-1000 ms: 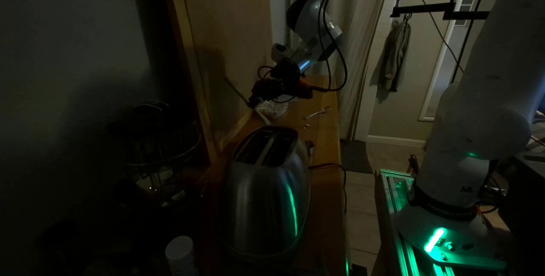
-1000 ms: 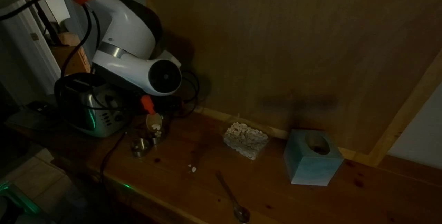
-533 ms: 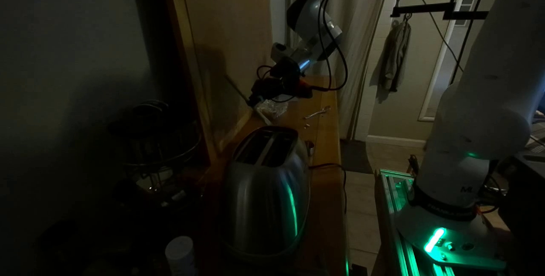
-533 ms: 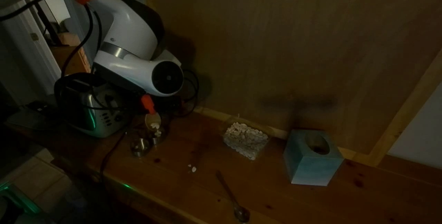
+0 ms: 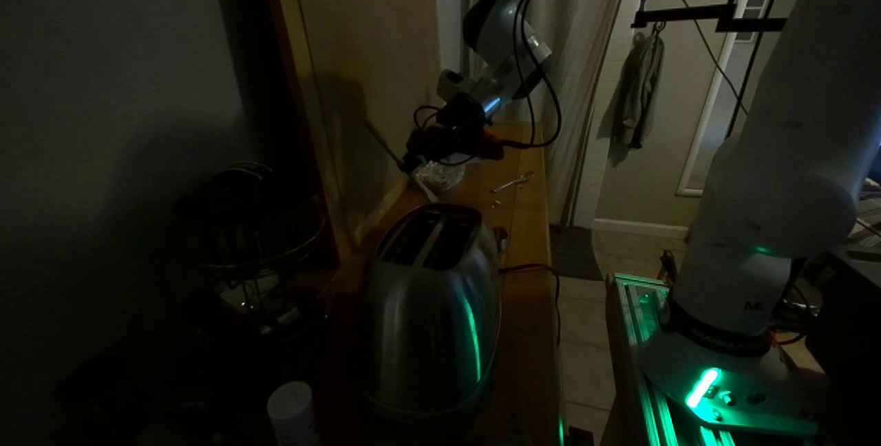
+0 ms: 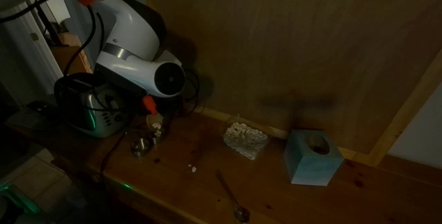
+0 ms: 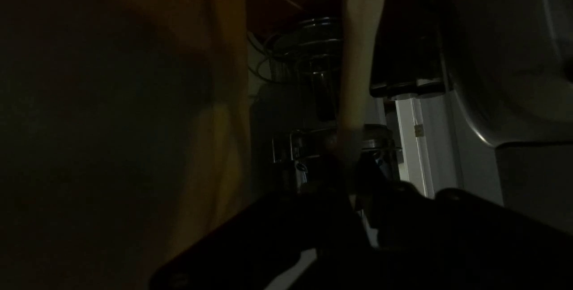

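My gripper (image 5: 407, 164) is shut on the pale handle of a wooden spoon (image 7: 361, 48), which runs through the dark fingers in the wrist view. The handle slants, one end up toward the wooden panel and the other down behind the toaster. In an exterior view the arm hides the gripper; below it shows a tan spoon bowl (image 6: 151, 120), tipped, with white pieces (image 6: 157, 126) at its lip. Right under that is a small metal cup (image 6: 156, 139); whether they touch I cannot tell. A second metal cup (image 6: 140, 147) stands beside it.
The steel toaster (image 5: 430, 322) stands close by, its cord over the counter edge. A clear container of white pieces (image 6: 246, 140) sits by the wooden panel (image 6: 276, 44), near a teal tissue box (image 6: 312, 161). A spoon (image 6: 229, 193) and loose white pieces (image 6: 192, 169) lie on the counter.
In an exterior view the arm has shifted slightly to the right and a little down. The held spoon keeps nearly the same place and tilt; the counter objects have not moved.
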`<state>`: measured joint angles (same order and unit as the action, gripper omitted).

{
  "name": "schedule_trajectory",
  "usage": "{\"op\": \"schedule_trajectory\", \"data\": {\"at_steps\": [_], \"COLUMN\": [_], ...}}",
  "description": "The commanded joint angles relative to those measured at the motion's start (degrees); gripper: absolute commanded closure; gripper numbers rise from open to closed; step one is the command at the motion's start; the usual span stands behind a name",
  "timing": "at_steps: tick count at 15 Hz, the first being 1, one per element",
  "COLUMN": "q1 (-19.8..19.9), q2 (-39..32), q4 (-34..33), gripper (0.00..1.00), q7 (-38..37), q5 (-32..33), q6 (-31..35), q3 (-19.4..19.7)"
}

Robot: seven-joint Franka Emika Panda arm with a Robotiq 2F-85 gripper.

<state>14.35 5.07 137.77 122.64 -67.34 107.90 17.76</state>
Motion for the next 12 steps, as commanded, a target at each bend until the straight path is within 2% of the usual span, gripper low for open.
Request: {"op": "schedule_trajectory", "data": {"at_steps": [1,11,12], "q1": [0.71,2.55,2.64], "q2": [-0.76,-0.57,-0.54], "q4": [-0.95,-0.95,-0.76], "gripper": [0.96,0.96,0.96], "q7": [1.73,2.08,2.39], "q5": [-0.13,-0.96,-1.09], "q6": [-0.22,-5.65,-4.6], "q3": [-0.39,1.34,1.3]}}
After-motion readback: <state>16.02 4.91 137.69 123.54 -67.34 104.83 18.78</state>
